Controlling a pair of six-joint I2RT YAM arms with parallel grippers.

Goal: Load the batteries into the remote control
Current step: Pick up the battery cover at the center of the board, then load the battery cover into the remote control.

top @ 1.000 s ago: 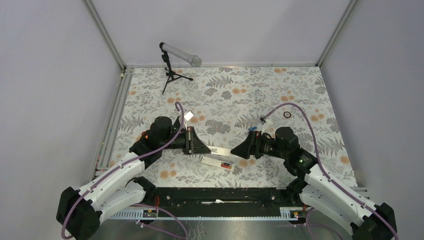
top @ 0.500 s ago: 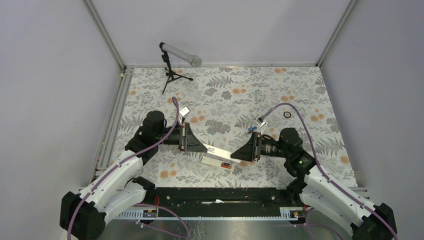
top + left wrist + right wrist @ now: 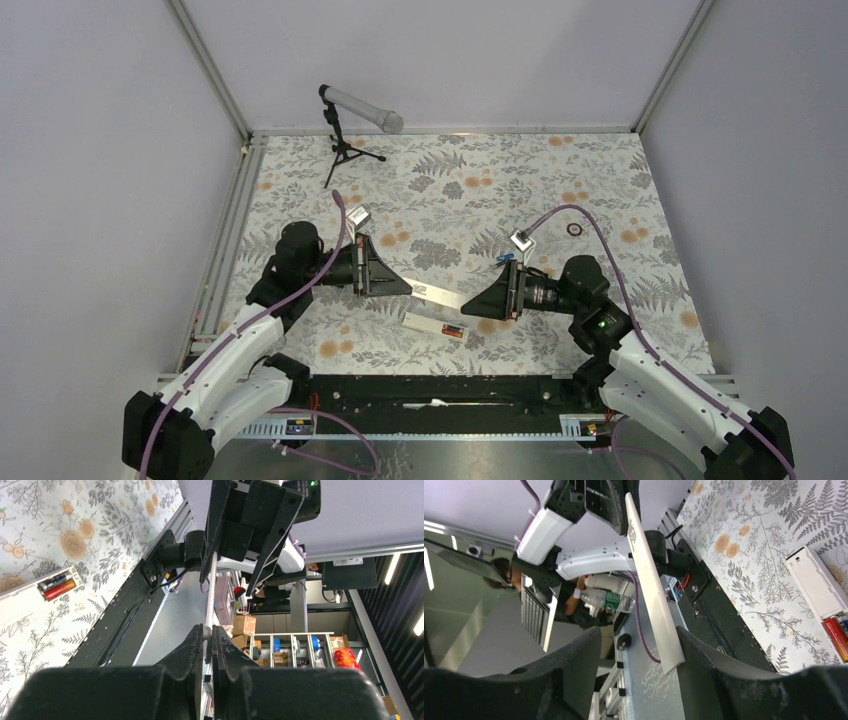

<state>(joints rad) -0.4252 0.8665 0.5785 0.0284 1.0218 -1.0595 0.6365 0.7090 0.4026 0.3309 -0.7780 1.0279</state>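
Observation:
The white remote control lies on the floral table between the arms, its compartment open. A red and a black battery sit side by side at its right end; the batteries also show in the right wrist view. My left gripper is shut on one end of a long thin white panel and holds it above the remote. My right gripper is open around the panel's other end. In the right wrist view the panel rests against one finger, with a wide gap to the other.
A microphone on a small black tripod stands at the back left. A small dark ring lies at the back right. The black base rail runs along the near edge, just below the remote.
My left arm has moved up, still holding the panel. The right gripper's jaws have come partly in around the panel's end.

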